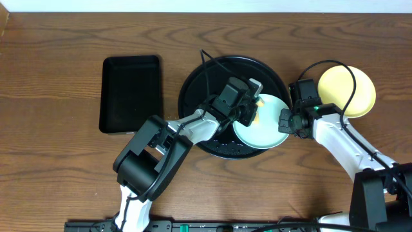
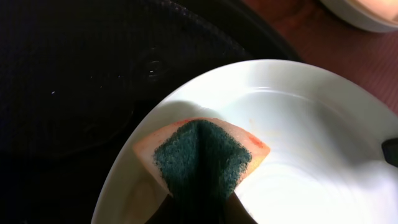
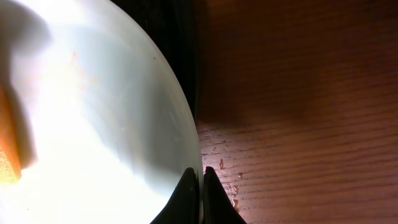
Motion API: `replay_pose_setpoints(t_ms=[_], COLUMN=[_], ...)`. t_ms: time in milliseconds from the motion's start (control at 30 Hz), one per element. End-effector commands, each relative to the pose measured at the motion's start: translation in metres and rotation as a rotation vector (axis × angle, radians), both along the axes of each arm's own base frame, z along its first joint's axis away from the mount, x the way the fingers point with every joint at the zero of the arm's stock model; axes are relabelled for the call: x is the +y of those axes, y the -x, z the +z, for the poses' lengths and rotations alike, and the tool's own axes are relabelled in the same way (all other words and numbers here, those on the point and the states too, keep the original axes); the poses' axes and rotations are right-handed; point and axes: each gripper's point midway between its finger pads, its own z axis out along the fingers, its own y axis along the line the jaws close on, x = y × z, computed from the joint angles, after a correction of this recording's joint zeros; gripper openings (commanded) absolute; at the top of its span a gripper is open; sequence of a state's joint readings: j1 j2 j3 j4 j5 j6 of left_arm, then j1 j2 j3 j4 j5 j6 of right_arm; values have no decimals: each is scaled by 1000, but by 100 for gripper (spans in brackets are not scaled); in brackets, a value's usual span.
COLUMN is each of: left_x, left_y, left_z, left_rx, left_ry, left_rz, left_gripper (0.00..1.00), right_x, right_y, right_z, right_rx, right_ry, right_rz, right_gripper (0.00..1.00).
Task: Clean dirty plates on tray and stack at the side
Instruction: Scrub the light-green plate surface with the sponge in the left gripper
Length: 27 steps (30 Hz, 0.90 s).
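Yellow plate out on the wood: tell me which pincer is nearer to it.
Right. The right pincer grips the rim of the mint plate on the side facing the yellow plate; the left pincer, holding a sponge, sits over the mint plate's far side, farther away.

I'm pressing a yellow sponge with my left end effector onto the pale mint round plastic plate in the round glossy black tray, while my right end effector is pinching that plate's right rim.
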<state>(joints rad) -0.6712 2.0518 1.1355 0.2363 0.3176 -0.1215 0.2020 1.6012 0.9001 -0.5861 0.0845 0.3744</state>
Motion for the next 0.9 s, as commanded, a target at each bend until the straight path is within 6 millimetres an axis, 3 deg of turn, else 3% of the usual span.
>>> replay_pose_setpoints(t_ms=[0,233,867], left_x=[11,12,8], left_y=[3,3,-21], left_z=[-25,-28,-7], left_rx=[3,-9,-107], left_ry=[-68,-79,-7], left_rz=[-25,-41,-16], left_gripper=[8,8,8], right_x=[-6,-6,-6], right_y=[4,4,4], right_z=[-1,-1,-1], right_rx=[6,6,5], right_ry=[26,26,28], right_rz=[6,6,5], right_gripper=[1,1,1])
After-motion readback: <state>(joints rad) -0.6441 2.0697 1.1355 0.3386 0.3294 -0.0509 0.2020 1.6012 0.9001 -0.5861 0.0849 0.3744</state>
